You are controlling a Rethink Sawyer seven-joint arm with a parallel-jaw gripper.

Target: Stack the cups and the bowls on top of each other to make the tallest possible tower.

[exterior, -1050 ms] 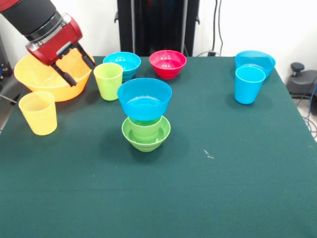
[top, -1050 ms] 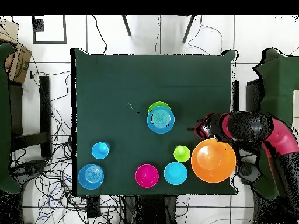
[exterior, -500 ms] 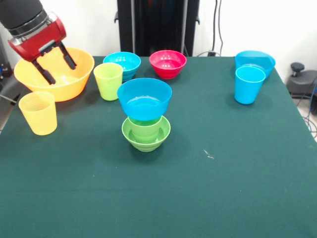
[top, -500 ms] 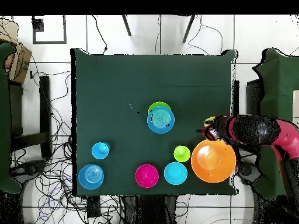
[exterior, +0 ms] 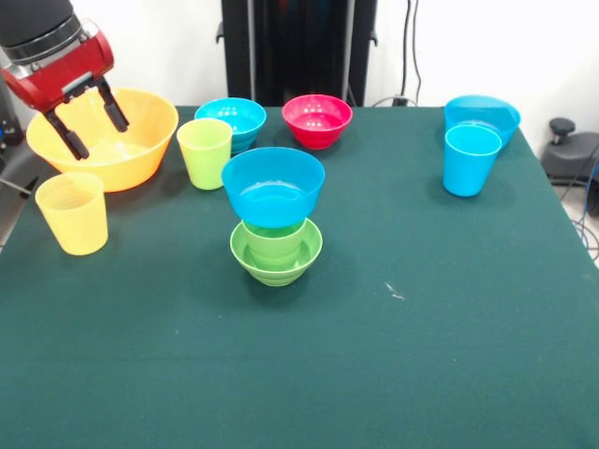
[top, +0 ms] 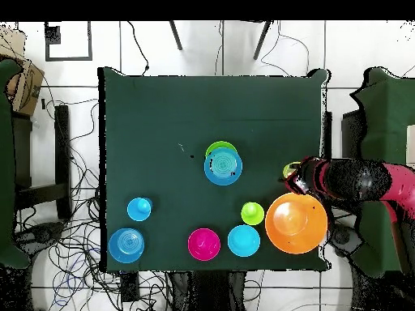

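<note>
The tower (exterior: 274, 220) stands mid-table: a small green bowl (exterior: 276, 262) holds a green cup, and a blue bowl (exterior: 273, 185) sits on top. In the overhead view the tower (top: 223, 165) is central. My gripper (exterior: 96, 133) is open with nothing between its fingers, above the pale yellow cup and in front of the big yellow-orange bowl (exterior: 140, 140). From above, the gripper (top: 297, 177) covers most of that cup (top: 289, 169). Loose on the table are a yellow-green cup (exterior: 205, 152), a small blue bowl (exterior: 230, 120), a red bowl (exterior: 317, 120), a sky blue cup (exterior: 471, 159) and a wide blue bowl (exterior: 482, 112).
The pale yellow cup stands close to the left edge of the green table (exterior: 421, 327) in the front view. A black knobbed object (exterior: 562, 126) sits just off the table's right side. Cables (top: 77, 259) lie on the floor around the table.
My gripper has swung left in the front view, from beside the yellow-green cup to over the pale yellow cup, staying open. The cups, bowls and tower have not moved.
</note>
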